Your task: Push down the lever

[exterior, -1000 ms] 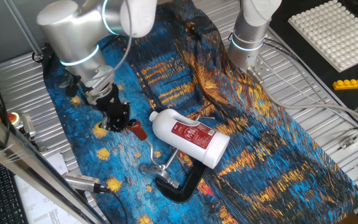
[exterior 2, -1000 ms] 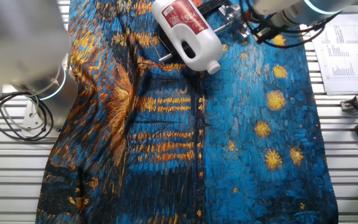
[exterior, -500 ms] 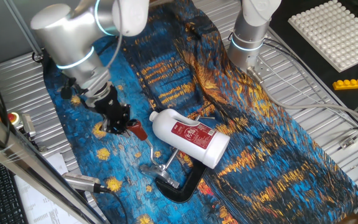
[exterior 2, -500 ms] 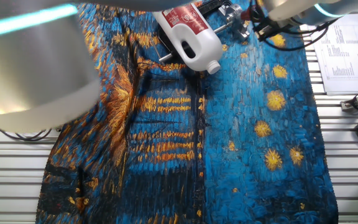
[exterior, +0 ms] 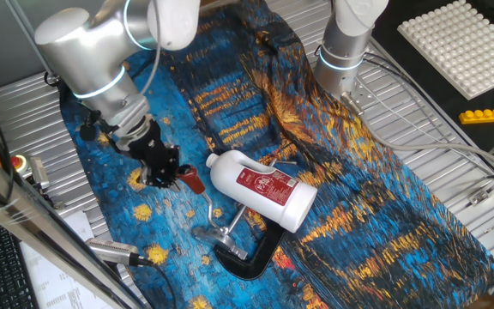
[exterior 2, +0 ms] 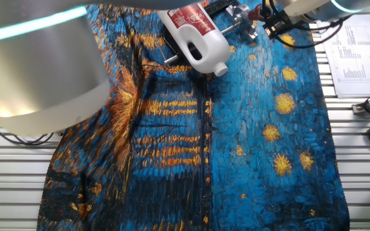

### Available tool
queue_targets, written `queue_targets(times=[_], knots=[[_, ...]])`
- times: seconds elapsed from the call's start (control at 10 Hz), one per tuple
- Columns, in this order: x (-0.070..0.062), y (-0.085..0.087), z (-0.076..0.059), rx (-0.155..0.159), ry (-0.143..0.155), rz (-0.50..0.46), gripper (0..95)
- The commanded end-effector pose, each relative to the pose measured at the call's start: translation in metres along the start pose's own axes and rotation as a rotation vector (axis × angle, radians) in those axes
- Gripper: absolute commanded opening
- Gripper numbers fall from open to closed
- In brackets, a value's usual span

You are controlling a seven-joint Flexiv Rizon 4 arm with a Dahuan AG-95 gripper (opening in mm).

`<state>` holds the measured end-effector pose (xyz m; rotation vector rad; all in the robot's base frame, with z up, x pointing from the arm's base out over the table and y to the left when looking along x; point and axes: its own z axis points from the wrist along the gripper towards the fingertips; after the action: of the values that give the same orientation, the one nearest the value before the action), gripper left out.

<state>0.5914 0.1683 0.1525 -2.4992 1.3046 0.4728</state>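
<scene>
The lever is a thin silver rod [exterior: 206, 204] with a dark-red end piece [exterior: 192, 179]. It runs down to a black C-shaped clamp [exterior: 251, 255] on the blue and orange cloth. My gripper [exterior: 165, 172] is at the left of the red end piece, touching or almost touching it. Its black fingers look pressed together, with nothing between them. In the other fixed view my gripper [exterior 2: 272, 24] is at the top edge, right of the lever's silver metal parts [exterior 2: 238, 14]. The clamp is mostly hidden there.
A white bottle with a red label [exterior: 264, 187] lies across the clamp and rod; it also shows in the other fixed view [exterior 2: 194, 32]. A second arm's base [exterior: 343, 51] stands at the back. A white peg board [exterior: 457, 43] and toy bricks [exterior: 491, 112] lie at the right.
The arm's upper links have swung to the left, but the gripper has stayed in about the same spot beside the red end piece. The lever and the bottle have not visibly moved.
</scene>
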Motion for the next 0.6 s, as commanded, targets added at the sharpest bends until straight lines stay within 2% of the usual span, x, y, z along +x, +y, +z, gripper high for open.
queue_targets(times=[0.1,0.3,0.6], knots=[[-0.003,-0.002,-0.001,-0.013,-0.022,-0.012,0.0],[-0.007,-0.002,-0.002,-0.028,-0.032,-0.017,0.0],[-0.019,0.007,0.001,-0.028,-0.03,0.009,0.0]])
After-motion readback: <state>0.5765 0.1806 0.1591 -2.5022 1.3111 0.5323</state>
